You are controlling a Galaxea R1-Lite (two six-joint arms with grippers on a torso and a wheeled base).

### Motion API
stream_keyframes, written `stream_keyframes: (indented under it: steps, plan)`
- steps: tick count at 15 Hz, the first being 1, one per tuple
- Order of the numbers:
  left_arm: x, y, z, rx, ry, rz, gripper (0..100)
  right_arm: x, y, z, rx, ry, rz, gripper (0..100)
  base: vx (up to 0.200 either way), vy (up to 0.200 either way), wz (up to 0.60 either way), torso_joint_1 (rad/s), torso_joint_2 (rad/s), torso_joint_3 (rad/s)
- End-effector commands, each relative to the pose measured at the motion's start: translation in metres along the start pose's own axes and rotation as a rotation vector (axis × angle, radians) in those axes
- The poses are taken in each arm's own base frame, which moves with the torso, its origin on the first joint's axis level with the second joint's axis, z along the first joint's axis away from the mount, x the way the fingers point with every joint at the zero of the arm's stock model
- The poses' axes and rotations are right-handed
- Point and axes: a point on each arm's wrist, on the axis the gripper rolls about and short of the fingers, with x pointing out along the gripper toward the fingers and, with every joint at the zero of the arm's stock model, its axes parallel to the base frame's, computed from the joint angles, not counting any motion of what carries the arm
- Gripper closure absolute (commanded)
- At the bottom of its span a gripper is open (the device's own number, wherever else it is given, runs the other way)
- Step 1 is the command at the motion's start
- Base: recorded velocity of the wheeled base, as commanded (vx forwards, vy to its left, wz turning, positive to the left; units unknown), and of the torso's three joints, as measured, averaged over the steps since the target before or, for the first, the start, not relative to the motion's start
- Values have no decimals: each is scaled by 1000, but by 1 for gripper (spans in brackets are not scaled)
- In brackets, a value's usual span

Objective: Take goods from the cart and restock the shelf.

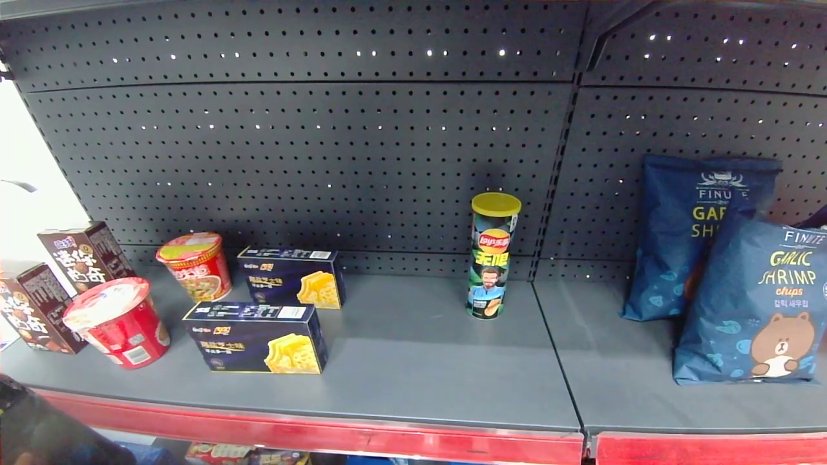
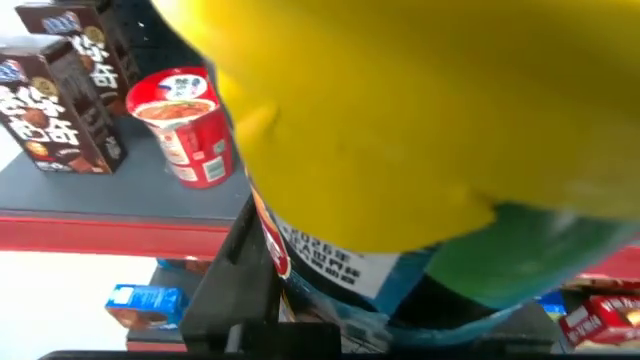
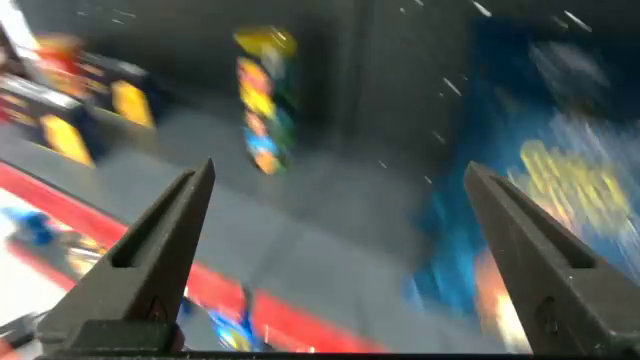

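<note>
- Head view: the grey shelf (image 1: pixel 420 361) has a red front edge (image 1: pixel 310 434) and a dark pegboard back (image 1: pixel 323 148).
  - At the robot's left stand two brown boxes (image 1: pixel 39 310).
  - Just beside them are two red cup noodles (image 1: pixel 119 321), one behind the other. Next come two dark blue boxes (image 1: pixel 258 337), set the same way.
  - A chips can (image 1: pixel 494 255) with a yellow lid stands upright near the pegboard. It is well apart from the boxes and close to the seam between the two shelf boards.
  - On the right board two blue chip bags (image 1: pixel 756 297) stand leaning, the nearer one overlapping the farther.
- Left wrist view: a second chips can (image 2: pixel 420 130), with a yellow lid and a green body, sits hard against the lens.
  - It is clamped in the left gripper (image 2: pixel 330 300), whose dark finger (image 2: pixel 232 268) runs along its side.
  - The can is in front of the shelf's red edge, not on the board.
  - Beyond it, the brown boxes (image 2: pixel 60 90) and one red cup noodle (image 2: pixel 185 125) stand on the shelf.
  - Small packs (image 2: pixel 145 305) lie on a level below.
- Right wrist view: the right gripper (image 3: pixel 340 172) is in front of the shelf, its two fingers spread wide with nothing between them.
  - Past them, blurred, the chips can (image 3: pixel 265 100) stands upright on the board.
  - The blue bags (image 3: pixel 540 180) are on one side of the can and the dark blue boxes (image 3: pixel 90 110) on the other.
</note>
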Motion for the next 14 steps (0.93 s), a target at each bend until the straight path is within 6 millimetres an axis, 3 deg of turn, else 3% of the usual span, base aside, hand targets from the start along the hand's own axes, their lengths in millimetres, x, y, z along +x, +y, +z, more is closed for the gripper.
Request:
stream_keyframes:
  steps: [1,4,8,10,14]
  plan:
    - [0,-1,-1,-2,5,-27,100,98,2,23,21,115,212,0,0,0,0,0,0,0]
    - [0,-1,-1,-25,6,-56,100,135,7,0,36,227,339,0,0,0,0,0,0,0]
    - [0,-2,-1,-38,11,-80,100,180,5,-22,27,241,417,0,0,0,0,0,0,0]
    - [-1,-2,-1,-38,4,-79,100,209,-10,-45,33,230,528,0,0,0,0,0,0,0]
    - [-3,-2,3,-37,-17,-81,100,249,-16,-76,32,233,574,0,0,0,0,0,0,0]
